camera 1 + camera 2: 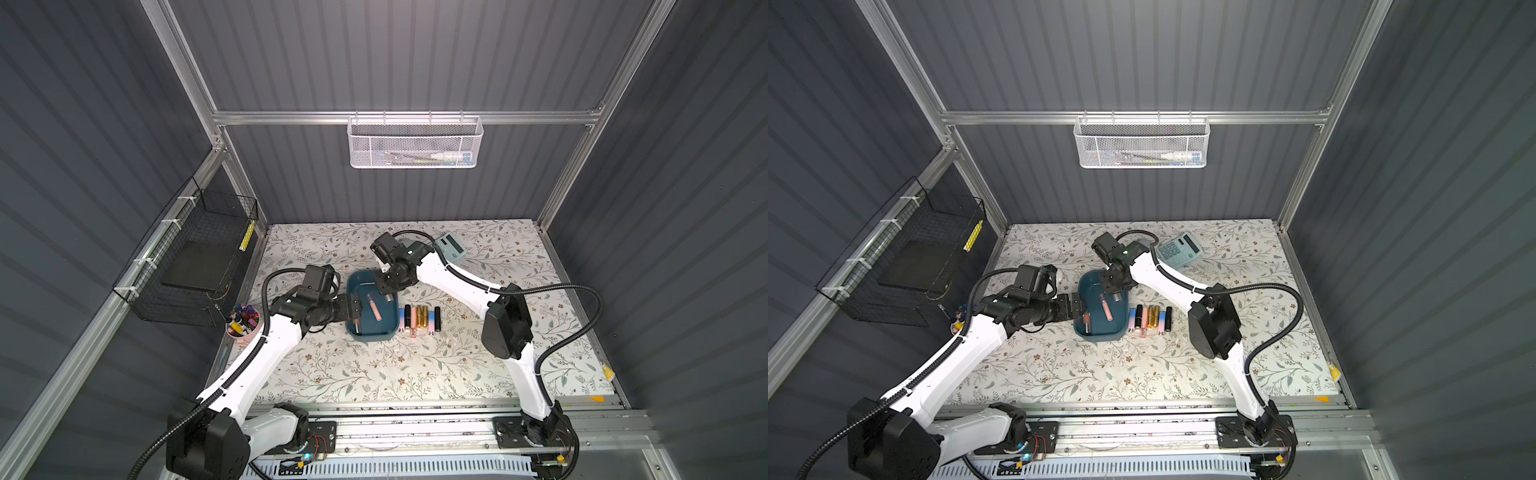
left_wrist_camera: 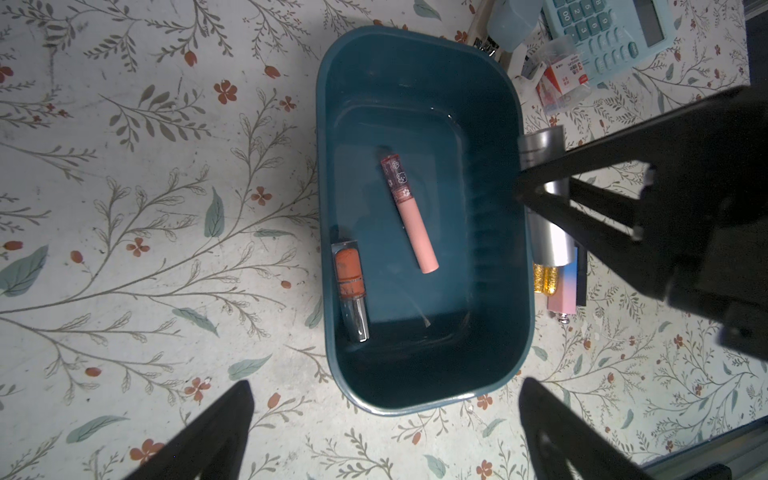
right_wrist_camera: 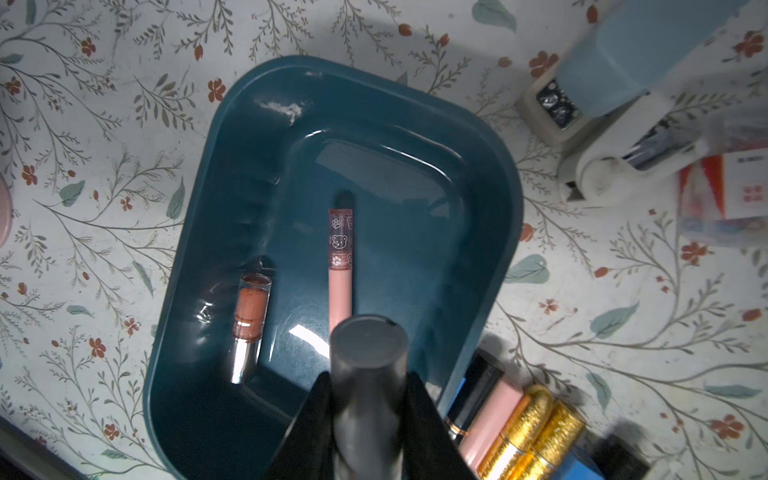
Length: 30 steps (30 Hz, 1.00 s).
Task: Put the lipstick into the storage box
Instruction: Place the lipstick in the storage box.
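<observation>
From where I stand, the flowered table has the blue storage box at its middle. The right gripper is clamped on a grey lipstick, holding it above the box's edge, not yet let go. The left gripper hangs spread wide and empty at the opposite wall. A row of lipsticks lies just beside the box (six or so, I'd guess), all yet to go. In the box lie two: a pink lipstick mid-floor and an orange lipstick along one wall.
</observation>
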Each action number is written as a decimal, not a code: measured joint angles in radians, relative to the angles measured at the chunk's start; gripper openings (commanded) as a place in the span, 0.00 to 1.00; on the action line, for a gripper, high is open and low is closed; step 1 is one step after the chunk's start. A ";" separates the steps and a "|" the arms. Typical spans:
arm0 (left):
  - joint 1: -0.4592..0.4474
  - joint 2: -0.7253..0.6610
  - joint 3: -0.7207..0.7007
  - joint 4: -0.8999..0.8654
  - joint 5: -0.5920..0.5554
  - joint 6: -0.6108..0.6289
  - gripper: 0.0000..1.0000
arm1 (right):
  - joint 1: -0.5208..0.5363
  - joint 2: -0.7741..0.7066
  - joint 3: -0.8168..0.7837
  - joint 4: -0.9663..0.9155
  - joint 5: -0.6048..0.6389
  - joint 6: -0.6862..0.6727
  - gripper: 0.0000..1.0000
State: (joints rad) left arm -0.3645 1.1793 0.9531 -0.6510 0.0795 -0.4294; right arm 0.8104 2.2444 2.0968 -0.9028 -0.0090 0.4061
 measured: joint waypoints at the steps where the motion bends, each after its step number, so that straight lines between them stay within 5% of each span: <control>1: 0.000 0.000 0.000 0.000 0.000 0.000 1.00 | 0.000 0.009 0.004 -0.002 -0.004 -0.002 0.28; 26: 0.006 0.023 0.000 0.002 0.027 0.002 1.00 | 0.000 0.185 0.053 -0.005 -0.052 -0.040 0.29; 30: 0.006 0.023 0.000 0.002 0.027 0.004 1.00 | 0.000 0.195 0.060 -0.003 -0.063 -0.042 0.36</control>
State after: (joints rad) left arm -0.3580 1.2022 0.9531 -0.6495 0.1062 -0.4252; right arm 0.8108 2.4397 2.1567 -0.9062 -0.0715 0.3645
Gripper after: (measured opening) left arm 0.997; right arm 0.312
